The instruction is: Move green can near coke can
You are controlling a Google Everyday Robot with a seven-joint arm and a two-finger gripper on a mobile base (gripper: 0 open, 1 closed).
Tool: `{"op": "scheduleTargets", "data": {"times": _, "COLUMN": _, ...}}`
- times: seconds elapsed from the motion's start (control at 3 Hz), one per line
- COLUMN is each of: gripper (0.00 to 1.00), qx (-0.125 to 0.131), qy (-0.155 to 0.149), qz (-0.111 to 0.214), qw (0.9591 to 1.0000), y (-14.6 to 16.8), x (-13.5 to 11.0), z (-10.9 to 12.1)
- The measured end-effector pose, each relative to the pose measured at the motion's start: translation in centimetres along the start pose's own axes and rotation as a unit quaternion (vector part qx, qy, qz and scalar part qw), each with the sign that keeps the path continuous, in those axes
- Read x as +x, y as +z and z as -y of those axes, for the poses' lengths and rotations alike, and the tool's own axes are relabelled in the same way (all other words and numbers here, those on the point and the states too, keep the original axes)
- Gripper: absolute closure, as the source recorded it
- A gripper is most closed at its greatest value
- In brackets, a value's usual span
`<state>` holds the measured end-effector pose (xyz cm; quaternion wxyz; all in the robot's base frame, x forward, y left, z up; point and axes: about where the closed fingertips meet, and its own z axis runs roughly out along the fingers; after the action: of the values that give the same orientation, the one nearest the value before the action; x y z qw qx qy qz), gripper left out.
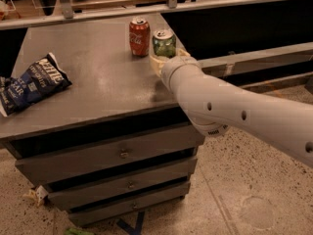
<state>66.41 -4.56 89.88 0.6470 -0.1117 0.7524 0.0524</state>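
The green can (164,43) is held upright just above the grey cabinet top (98,77) near its right edge, just right of the red coke can (139,36), with a small gap between them. My gripper (165,58) sits at the base of the green can, its pale fingers (155,61) around the can's lower part. The white arm (234,114) comes in from the lower right and hides the can's bottom and most of the gripper.
A dark blue chip bag (30,83) lies at the left edge of the cabinet top. The cabinet has several drawers (120,153) below. A metal rail (146,9) runs behind the cabinet. The right edge of the top is close to the green can.
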Motion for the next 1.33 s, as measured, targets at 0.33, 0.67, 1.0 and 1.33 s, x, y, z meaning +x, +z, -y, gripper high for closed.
{"op": "scheduleTargets", "data": {"times": 0.33, "gripper": 1.00, "qx": 0.001, "qy": 0.001, "qz": -0.001, "qw": 1.0000, "y": 0.0, "x": 0.0, "z": 0.0}}
{"op": "scheduleTargets", "data": {"times": 0.67, "gripper": 1.00, "qx": 0.014, "qy": 0.005, "qz": -0.007, "qw": 0.9999, "y": 1.3, "x": 0.1, "z": 1.0}}
{"op": "scheduleTargets", "data": {"times": 1.0, "gripper": 1.00, "qx": 0.018, "qy": 0.014, "qz": -0.009, "qw": 0.9997, "y": 3.2, "x": -0.2, "z": 2.1}}
{"op": "scheduleTargets", "data": {"times": 1.33, "gripper": 1.00, "qx": 0.013, "qy": 0.025, "qz": -0.007, "qw": 0.9996, "y": 5.5, "x": -1.1, "z": 2.9}}
